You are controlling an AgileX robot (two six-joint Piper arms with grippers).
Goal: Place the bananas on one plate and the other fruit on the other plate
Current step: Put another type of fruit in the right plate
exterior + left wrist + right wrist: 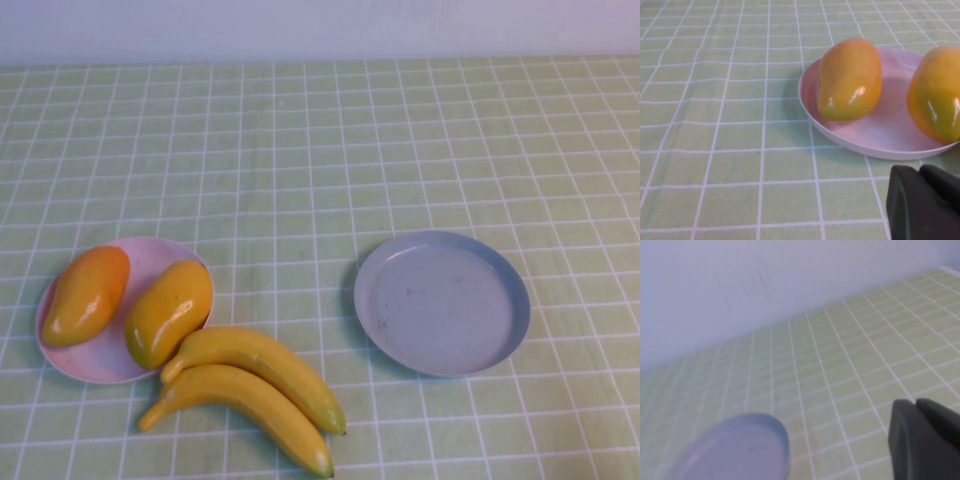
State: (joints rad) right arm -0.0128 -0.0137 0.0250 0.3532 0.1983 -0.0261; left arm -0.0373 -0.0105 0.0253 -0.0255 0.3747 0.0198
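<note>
Two yellow bananas (255, 388) lie side by side on the cloth at the front, just right of the pink plate (100, 362). Two orange-yellow mangoes (85, 295) (168, 312) lie on that pink plate; the left wrist view shows them too (850, 80) (936, 95) on the plate (875, 137). The grey-blue plate (442, 302) is empty at the right and shows in the right wrist view (735, 450). My left gripper (920, 172) is shut and empty, close to the pink plate's rim. My right gripper (916, 405) is shut and empty, near the grey-blue plate. Neither gripper shows in the high view.
A green checked cloth (320, 150) covers the table. A pale wall (320, 25) runs along the far edge.
</note>
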